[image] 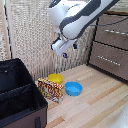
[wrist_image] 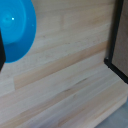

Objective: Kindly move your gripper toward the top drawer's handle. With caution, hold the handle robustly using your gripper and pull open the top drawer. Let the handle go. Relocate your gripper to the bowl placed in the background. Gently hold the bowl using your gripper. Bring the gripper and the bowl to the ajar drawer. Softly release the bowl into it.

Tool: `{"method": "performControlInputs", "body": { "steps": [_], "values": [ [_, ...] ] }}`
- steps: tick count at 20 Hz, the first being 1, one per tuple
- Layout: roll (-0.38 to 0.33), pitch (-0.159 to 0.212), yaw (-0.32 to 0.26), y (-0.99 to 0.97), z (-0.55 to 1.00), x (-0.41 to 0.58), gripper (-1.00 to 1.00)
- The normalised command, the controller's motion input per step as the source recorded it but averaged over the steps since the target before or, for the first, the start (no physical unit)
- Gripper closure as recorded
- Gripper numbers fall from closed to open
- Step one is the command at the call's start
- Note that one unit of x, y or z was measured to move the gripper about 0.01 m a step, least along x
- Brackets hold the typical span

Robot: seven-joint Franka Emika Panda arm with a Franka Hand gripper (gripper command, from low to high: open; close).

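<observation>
Arm: glossy white, reaching in from the top of the exterior view, bent downward above the wooden table top. Gripper (image: 66,53): small white end piece with dark blue fingers (image: 75,46), hanging in the air well above the bowls, touching nothing; the fingers stand wide apart, and nothing is seen held between them. Bowl (image: 55,78): yellow, round, shallow, resting on the table top close to the wicker wall (image: 30,35), just behind a printed box (image: 50,90) that hides its lower edge. Blue bowl (image: 73,89): resting on the table top just beside the yellow one, toward the exterior view's right and nearer the camera; in the wrist view it fills one corner as a bright blue disc (wrist_image: 15,30) over pale planks. Dresser: grey-brown, at the exterior view's right. Top drawer (image: 114,32): front flush with the one below, shut. Handle (image: 116,32): slim silver bar, horizontal, well apart from the gripper. Black bin (image: 20,95): large, soft-sided, at the exterior view's left, beside the box.
</observation>
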Motion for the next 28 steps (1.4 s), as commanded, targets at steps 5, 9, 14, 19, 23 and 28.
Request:
{"method": "performControlInputs", "body": {
  "steps": [5,9,14,19,23,28],
  "values": [
    [-0.360,0.000,0.148,-0.01,0.09,-0.080,-1.00],
    [-0.239,-0.013,0.169,-0.10,0.32,-0.012,-1.00],
    [-0.214,-0.045,0.165,-0.17,0.31,-0.013,-1.00],
    [-0.276,-0.081,0.160,-0.28,0.00,-0.082,-1.00],
    [-0.290,-0.067,0.148,-0.30,0.00,-0.069,-1.00],
    [-0.295,-0.063,0.143,-0.30,0.00,-0.057,-1.00]
  ]
}}
